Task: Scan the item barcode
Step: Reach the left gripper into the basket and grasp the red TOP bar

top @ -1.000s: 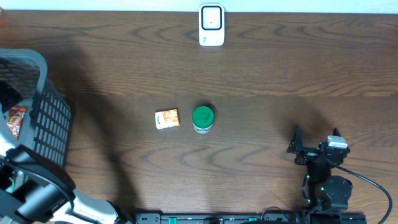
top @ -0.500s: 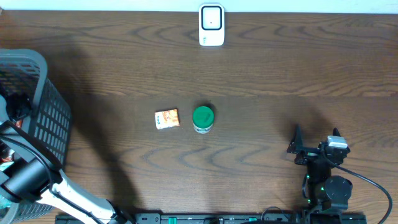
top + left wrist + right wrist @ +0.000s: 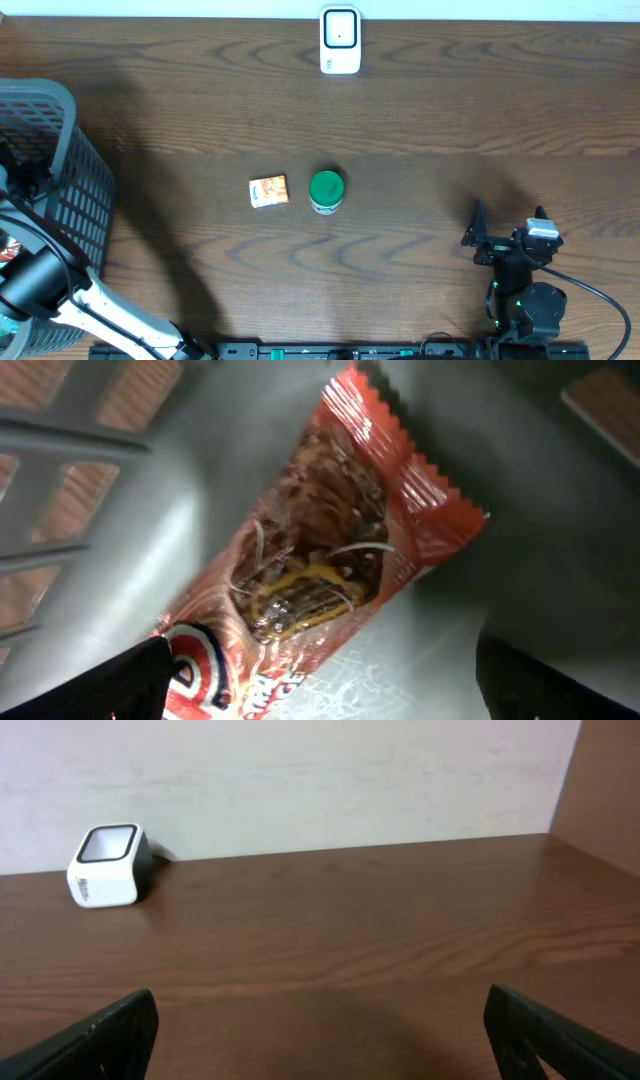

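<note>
Basket floor (image 3: 540, 570) bears snack packet (image 3: 320, 550) between spread left jaws.

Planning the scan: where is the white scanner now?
Overhead, the white box-shaped scanner stands at the far edge of the dark wooden table, near centre, beyond the green-lidded round jar.

- White scanner (image 3: 105, 866) at far left on table (image 3: 360, 940), close to wall (image 3: 320, 780).
- Gripper (image 3: 320, 1045) low in frame, dark fingers (image 3: 110, 1038) at both bottom corners, spread wide.
</note>
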